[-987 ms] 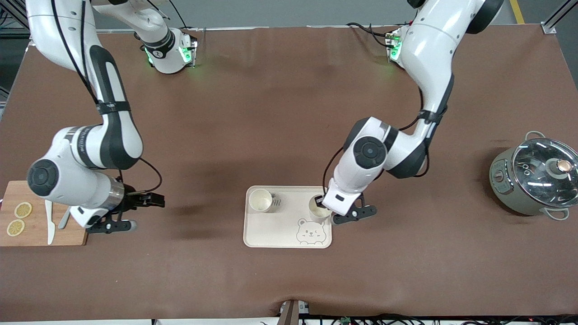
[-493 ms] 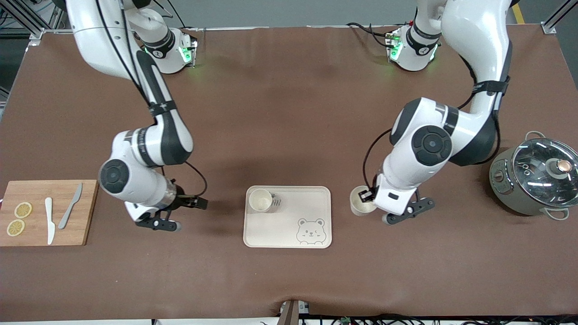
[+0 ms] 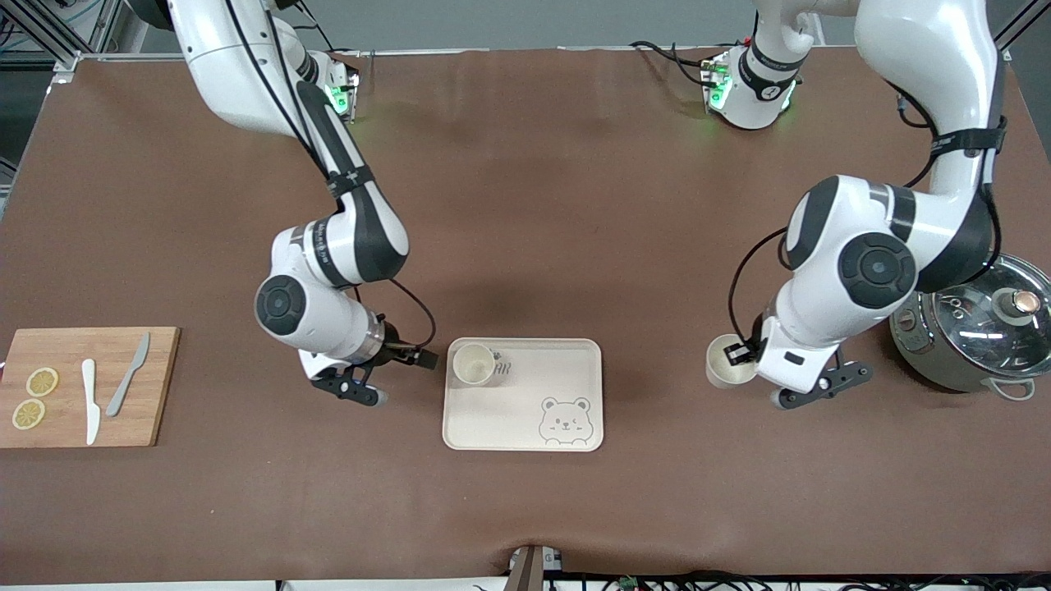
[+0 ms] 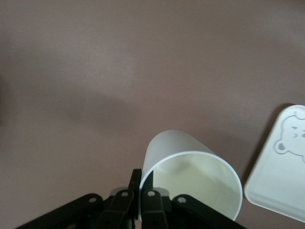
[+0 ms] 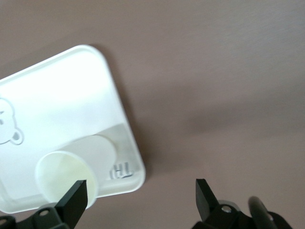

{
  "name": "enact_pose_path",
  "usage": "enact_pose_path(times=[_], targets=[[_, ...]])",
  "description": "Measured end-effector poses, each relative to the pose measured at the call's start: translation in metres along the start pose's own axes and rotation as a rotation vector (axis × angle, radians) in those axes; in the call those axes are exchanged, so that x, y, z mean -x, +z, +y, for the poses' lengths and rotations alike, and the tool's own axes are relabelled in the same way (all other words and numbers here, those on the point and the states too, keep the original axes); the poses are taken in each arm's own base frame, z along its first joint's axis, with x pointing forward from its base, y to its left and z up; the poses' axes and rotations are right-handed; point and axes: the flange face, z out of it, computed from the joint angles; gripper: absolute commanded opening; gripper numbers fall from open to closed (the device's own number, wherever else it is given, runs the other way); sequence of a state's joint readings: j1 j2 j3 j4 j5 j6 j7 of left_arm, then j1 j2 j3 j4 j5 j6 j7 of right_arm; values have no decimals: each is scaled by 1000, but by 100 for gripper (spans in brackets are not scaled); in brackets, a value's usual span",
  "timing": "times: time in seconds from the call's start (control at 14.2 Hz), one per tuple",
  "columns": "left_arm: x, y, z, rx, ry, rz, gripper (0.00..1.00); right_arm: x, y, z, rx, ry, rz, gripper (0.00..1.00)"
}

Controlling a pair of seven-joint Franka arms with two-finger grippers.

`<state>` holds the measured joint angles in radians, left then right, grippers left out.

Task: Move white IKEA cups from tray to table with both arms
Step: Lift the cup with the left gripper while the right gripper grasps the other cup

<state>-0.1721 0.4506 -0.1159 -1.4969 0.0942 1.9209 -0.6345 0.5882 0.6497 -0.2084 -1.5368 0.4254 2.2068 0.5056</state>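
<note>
Cups are split now: the left gripper (image 3: pixel 741 355) is closed on one white cup's (image 3: pixel 726 372) rim, carrying it over the table (image 3: pixel 525 205) between tray (image 3: pixel 523 427) and pot (image 3: pixel 973 328), probably for putting down. The right gripper (image 3: pixel 410 358), fingers wide apart and empty, hangs just beside the tray, lined up toward the other cup (image 3: pixel 474 364) in the tray's corner.

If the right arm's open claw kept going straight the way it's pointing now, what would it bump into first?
Most likely the cup on the tray. The right gripper is open beside the tray, aimed toward it, and its wrist view shows that cup nearly in line with one finger. Height is hard to judge, so it might pass over the rim.
</note>
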Motion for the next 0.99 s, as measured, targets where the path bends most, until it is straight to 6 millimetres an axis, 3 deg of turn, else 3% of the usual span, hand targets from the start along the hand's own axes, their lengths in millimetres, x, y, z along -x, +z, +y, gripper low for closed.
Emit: enact_pose_path(times=[0.21, 0.42, 0.56, 0.7, 0.78, 0.99], targets=[[14, 12, -16, -30, 2, -37, 0, 20, 31, -25, -5, 76, 36, 100], [26, 34, -27, -62, -1, -81, 0, 34, 58, -35, 7, 93, 44, 100], [29, 57, -40, -79, -13, -110, 0, 36, 65, -37, 9, 91, 48, 62], [28, 83, -59, -72, -39, -111, 0, 39, 67, -39, 10, 87, 49, 15], [26, 96, -69, -59, -53, -98, 0, 40, 68, -40, 10, 85, 49, 5], [27, 128, -87, -12, -76, -43, 0, 41, 68, -41, 7, 84, 53, 0]])
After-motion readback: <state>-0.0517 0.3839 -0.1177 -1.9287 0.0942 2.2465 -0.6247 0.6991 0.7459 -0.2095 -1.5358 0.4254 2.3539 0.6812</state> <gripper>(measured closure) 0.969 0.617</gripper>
